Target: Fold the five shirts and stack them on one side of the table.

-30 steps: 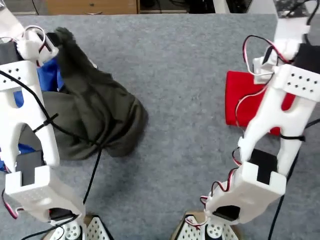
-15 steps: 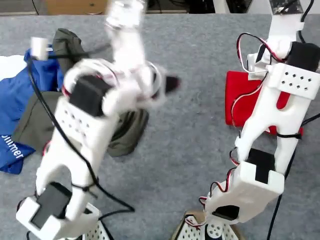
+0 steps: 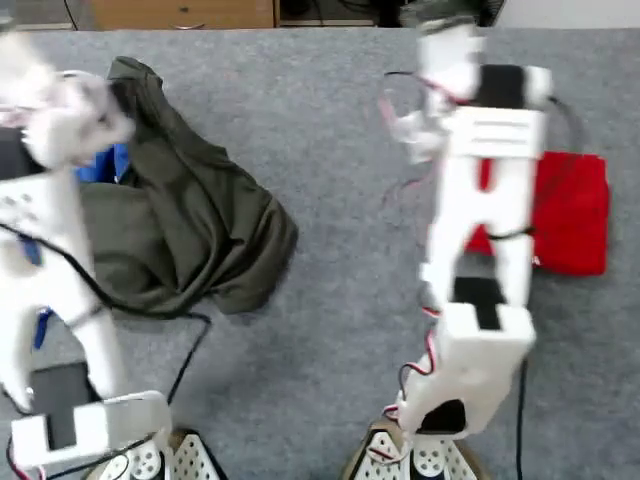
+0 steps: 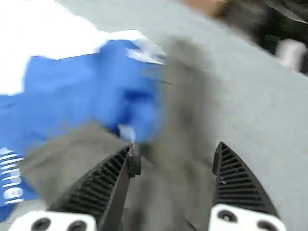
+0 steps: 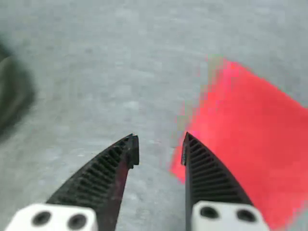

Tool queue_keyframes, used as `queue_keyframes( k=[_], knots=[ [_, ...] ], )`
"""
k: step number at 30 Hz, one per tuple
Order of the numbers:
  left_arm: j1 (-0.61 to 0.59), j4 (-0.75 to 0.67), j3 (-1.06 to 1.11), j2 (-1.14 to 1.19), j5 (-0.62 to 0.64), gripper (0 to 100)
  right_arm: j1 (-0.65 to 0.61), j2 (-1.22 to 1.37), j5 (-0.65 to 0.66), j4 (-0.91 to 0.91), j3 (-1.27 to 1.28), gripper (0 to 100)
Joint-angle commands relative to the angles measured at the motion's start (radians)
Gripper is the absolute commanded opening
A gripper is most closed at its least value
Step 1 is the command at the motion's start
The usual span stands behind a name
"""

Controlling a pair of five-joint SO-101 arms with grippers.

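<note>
Left fingers: The black ribbed fingers [image 4: 108, 180] of the left gripper [image 4: 176, 150] stand spread wide and released, with nothing between them. They hang over the place where a crumpled dark olive-green shirt [image 4: 187, 106] meets a bright blue shirt with white lettering [image 4: 82, 91].

Right fingers: The black ribbed fingers [image 5: 207, 175] of the right gripper [image 5: 159, 143] are parted by a narrow gap and hold nothing. They hang above bare felt, with one fingertip beside the near edge of a folded red shirt [image 5: 250, 139].

Olive shirt: In the high view the dark olive-green shirt [image 3: 190, 230] lies heaped and unfolded on the left half of the grey felt-covered tabletop [image 3: 340, 130], one end trailing toward the far edge.

Blue shirt: The bright blue shirt with white lettering [image 3: 100, 165] peeks out beside the olive heap at the left edge, touching it and largely hidden behind the white left arm [image 3: 50, 250].

Red shirt: The folded red shirt [image 3: 570, 215] lies flat as a neat rectangle on the right side, well apart from the olive heap. The white right arm [image 3: 490, 200] crosses over its inner edge.

White cloth: A patch of white fabric [image 4: 43, 33] lies against the far side of the blue shirt in the left wrist view.

Cable: A black cable [image 3: 190, 345] runs from the near edge of the olive heap toward the left arm's base.
</note>
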Motion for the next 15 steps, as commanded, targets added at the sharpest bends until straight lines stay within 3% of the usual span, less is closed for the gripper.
queue_keyframes(
  k=[1, 10, 15],
  knots=[
    [-0.193, -0.184, 0.172, 0.051, 0.000, 25, -0.165, 0.056, 0.012, -0.018, -0.058, 16.4],
    [-0.362, -0.365, 0.477, 0.117, -0.025, 25, -0.489, 0.378, 0.006, -0.058, -0.289, 16.6],
    [-0.399, -0.379, 0.522, 0.122, -0.077, 24, -0.550, 0.611, 0.006, -0.084, -0.427, 23.8]
  ],
)
